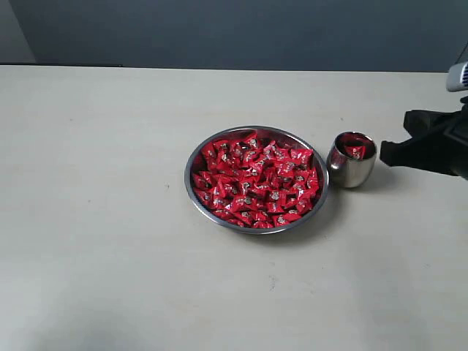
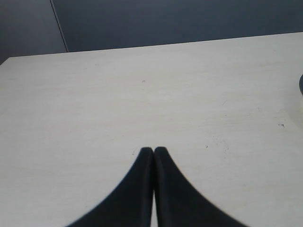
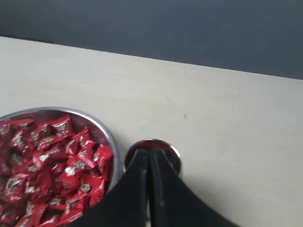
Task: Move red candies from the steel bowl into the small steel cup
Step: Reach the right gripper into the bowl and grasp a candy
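Note:
The steel bowl [image 1: 189, 172] sits mid-table, heaped with red candies [image 1: 256, 179]. Just to its right stands the small steel cup [image 1: 351, 170] with a red candy [image 1: 356, 151] inside. My right gripper [image 1: 385, 152] hovers a little to the right of the cup, apart from it. In the right wrist view its shut fingers [image 3: 149, 153] cover most of the cup [image 3: 176, 155], beside the bowl's rim [image 3: 102, 126] and candies [image 3: 47, 161]; nothing shows between them. The left gripper [image 2: 154, 150] is shut and empty over bare table, outside the exterior view.
The pale tabletop [image 1: 102, 219] stretches wide to the left and in front of the bowl. A dark wall [image 1: 234, 29] runs behind the table's far edge. Part of the right arm [image 1: 439, 142] enters from the right edge.

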